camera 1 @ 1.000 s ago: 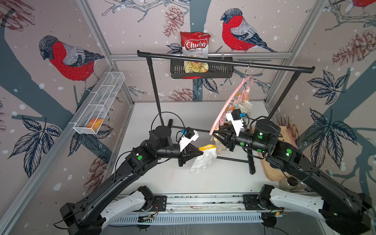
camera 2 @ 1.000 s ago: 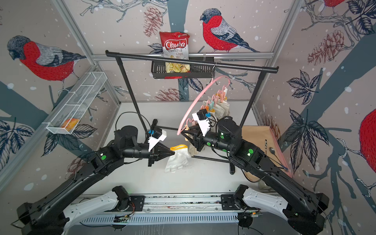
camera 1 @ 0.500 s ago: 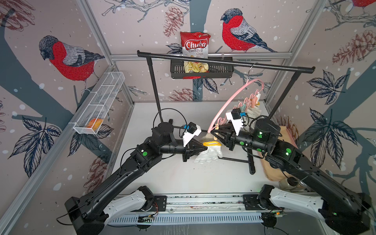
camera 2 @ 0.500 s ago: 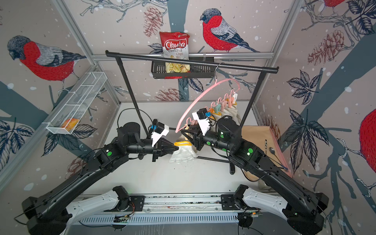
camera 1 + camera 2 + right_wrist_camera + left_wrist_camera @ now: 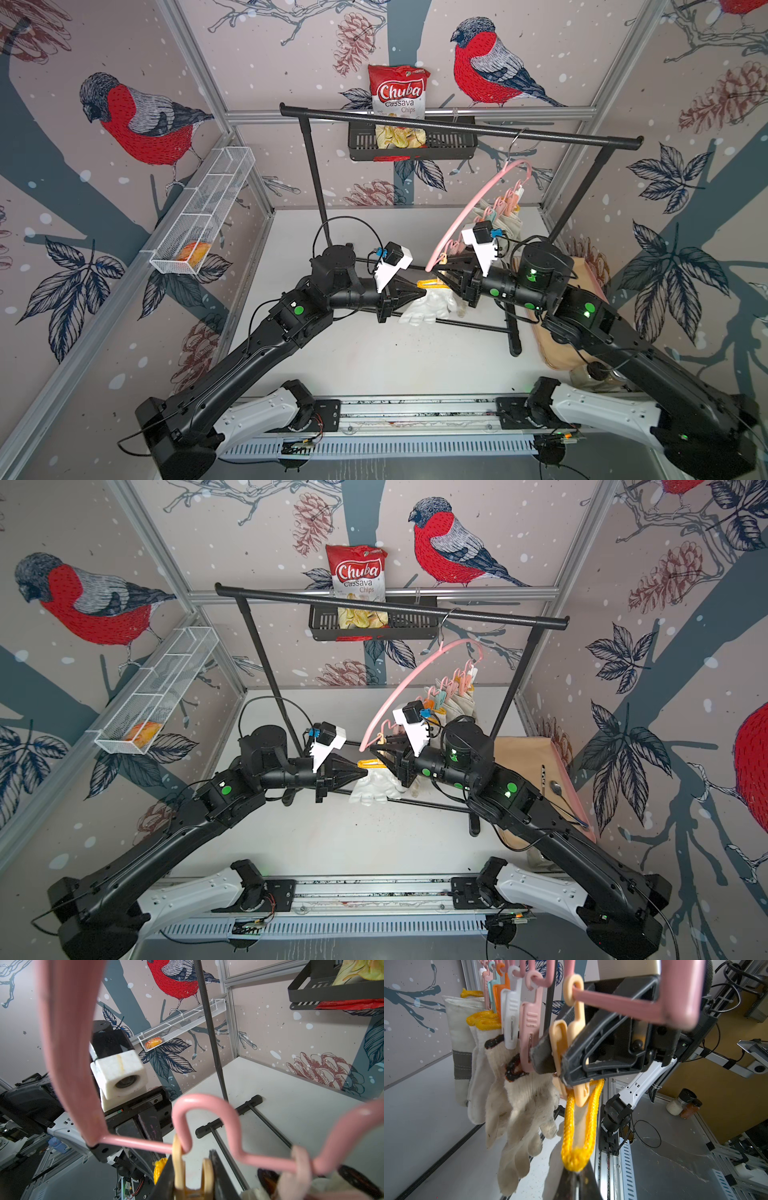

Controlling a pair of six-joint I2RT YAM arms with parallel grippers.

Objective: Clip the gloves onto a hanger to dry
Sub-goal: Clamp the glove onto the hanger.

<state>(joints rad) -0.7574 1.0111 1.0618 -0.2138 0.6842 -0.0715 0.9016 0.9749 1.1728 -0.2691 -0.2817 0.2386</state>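
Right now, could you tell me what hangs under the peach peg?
The yellow cuff of a knitted glove, pinched by the left gripper. The right gripper covers the peach peg, so its bite is hidden.

place: robot lab cell | evidence: aluminium frame (image 5: 519,111), bird-print wall panels (image 5: 141,120), arm base rail (image 5: 415,409)

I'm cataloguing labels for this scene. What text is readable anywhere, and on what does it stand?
"Chuba": on the red bag in the black basket.
"Cassava Chips": same bag, under the brand.
Small logo at the bag's top: too small to read.
No other text shows.
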